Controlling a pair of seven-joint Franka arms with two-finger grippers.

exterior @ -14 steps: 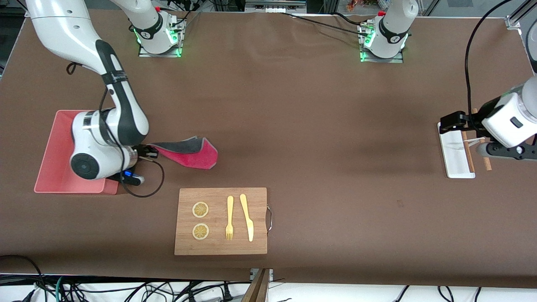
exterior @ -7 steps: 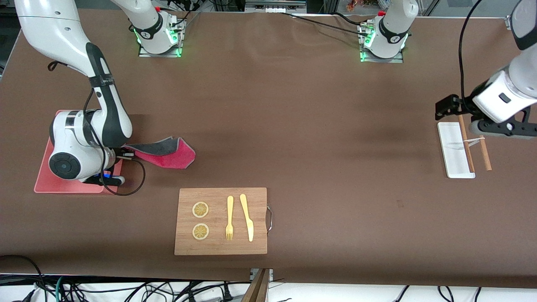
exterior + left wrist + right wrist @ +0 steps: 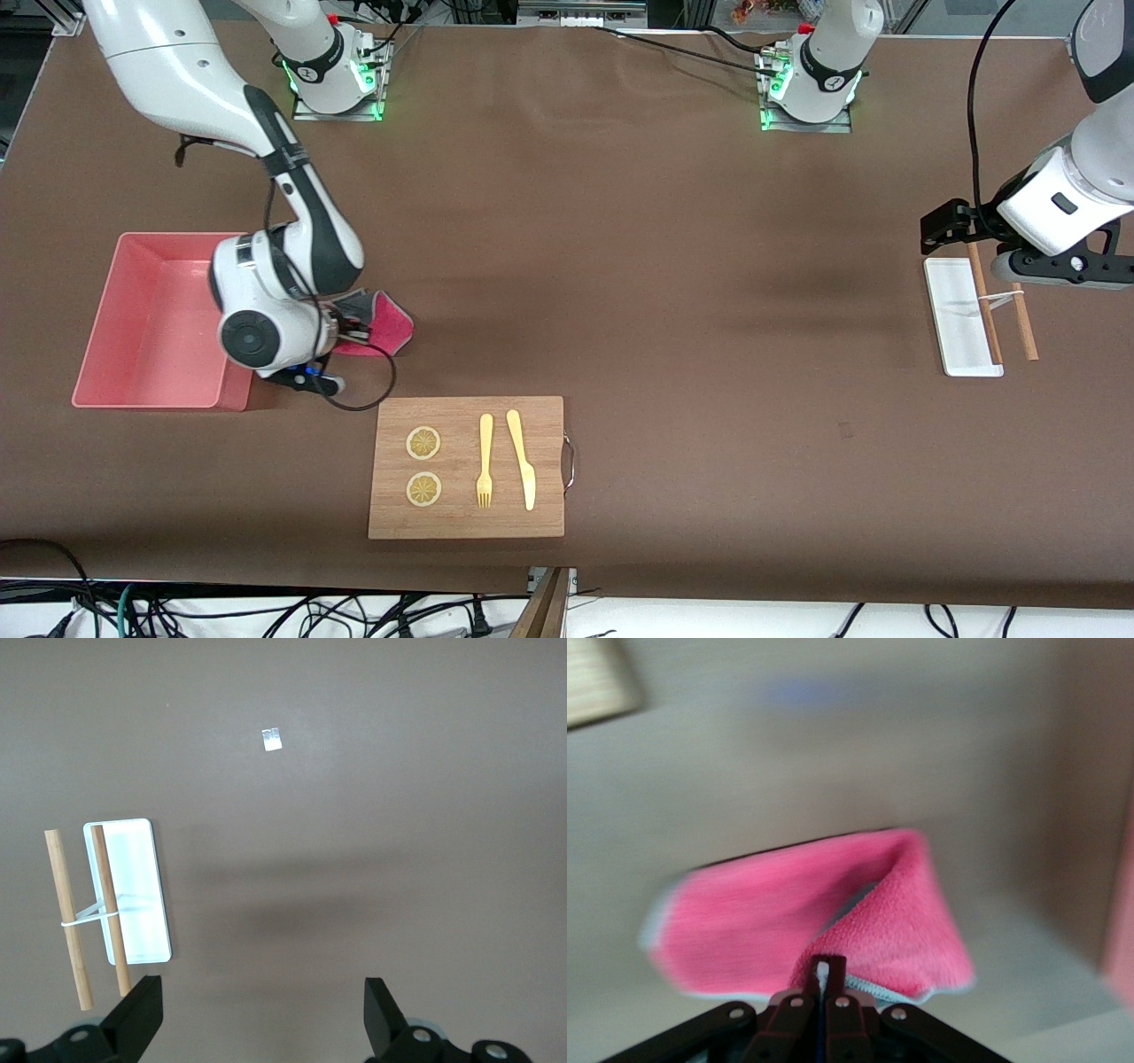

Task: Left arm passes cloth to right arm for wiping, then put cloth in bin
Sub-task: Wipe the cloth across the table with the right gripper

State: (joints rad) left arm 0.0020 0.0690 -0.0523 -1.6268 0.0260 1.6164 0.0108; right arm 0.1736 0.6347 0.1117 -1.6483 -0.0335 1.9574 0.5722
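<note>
The cloth (image 3: 383,325), pink-red with a dark grey face, lies folded on the table beside the pink bin (image 3: 142,321), on its side toward the left arm's end. My right gripper (image 3: 353,330) is shut on the cloth's edge; the right wrist view shows the pink cloth (image 3: 797,912) pinched between the closed fingers (image 3: 827,970). My left gripper (image 3: 264,1014) is open and empty, up in the air over the white tray (image 3: 959,315) at the left arm's end of the table.
A wooden cutting board (image 3: 467,467) with two lemon slices, a fork and a knife lies nearer to the front camera than the cloth. Two wooden sticks (image 3: 1001,306) joined by a band lie along one long edge of the white tray (image 3: 128,890).
My right gripper first dragged the cloth toward the bin, then swung back toward the left arm's end, bunching the cloth. The left arm shifted a little above the tray, then held still.
</note>
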